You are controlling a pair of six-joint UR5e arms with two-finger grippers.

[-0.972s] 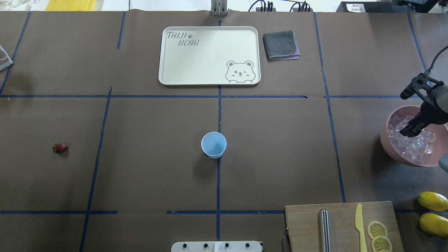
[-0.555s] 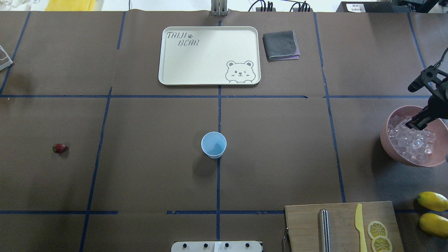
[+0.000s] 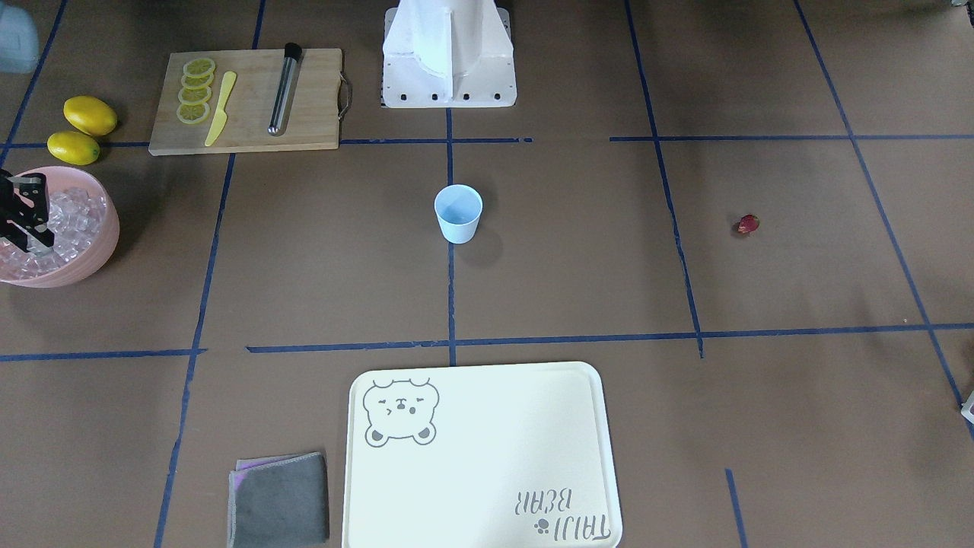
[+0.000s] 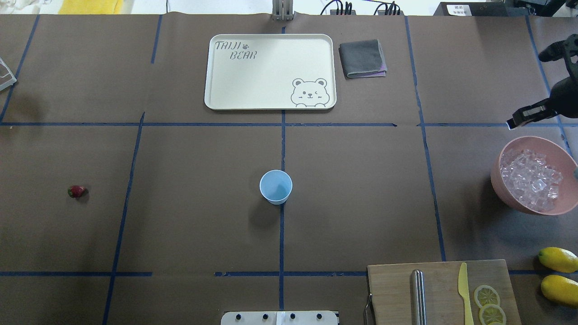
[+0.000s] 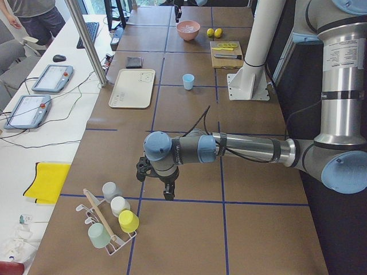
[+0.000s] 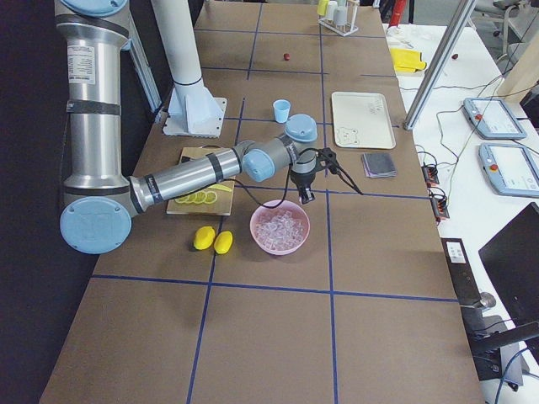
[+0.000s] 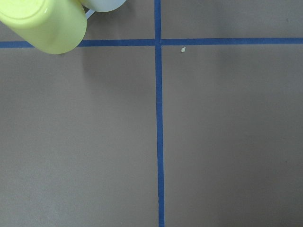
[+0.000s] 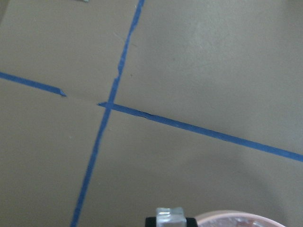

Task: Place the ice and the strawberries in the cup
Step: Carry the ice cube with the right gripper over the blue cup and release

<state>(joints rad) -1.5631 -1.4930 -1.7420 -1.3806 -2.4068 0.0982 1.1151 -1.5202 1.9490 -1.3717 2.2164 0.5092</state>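
One small clear, glassy ice cube [image 8: 170, 215] is clamped between the black fingertips [image 8: 150, 222] of the right gripper [image 4: 515, 122]. It shows at the bottom centre of the right wrist view, with the rim of the big pink plastic bowl [image 8: 246, 220] just to its lower right. In the overhead view that gripper hangs at the right edge of the frame, just above the bowl's upper rim and clear of the heap of whitish translucent ice [image 4: 533, 180] inside it. The small light-blue plastic cup [image 4: 276, 187] stands upright at the centre of the frame, on a blue tape line of the brown paper-covered table [image 4: 361, 203], well apart from the bowl. The small dark-red strawberry [image 4: 76, 191] lies on the table at the far left of the frame, well apart from the cup. The left gripper [image 5: 167, 193] shows only in the left side view, hanging low over the table near a wire rack [image 5: 92, 215] of upturned coloured beakers; whether its claw is released or clenched cannot be told. At the top centre lies a cream rectangular tray [image 4: 262, 81] with a bear drawing, and a folded grey cloth [image 4: 362, 58] lies just to its right. At the lower right a wooden cutting board [image 4: 393, 289] carries a metal rod [image 4: 418, 298], a yellow knife [image 4: 464, 293] and lemon slices [image 4: 487, 302]. Two whole yellow lemons [image 4: 559, 259] lie beside the board at the right edge.
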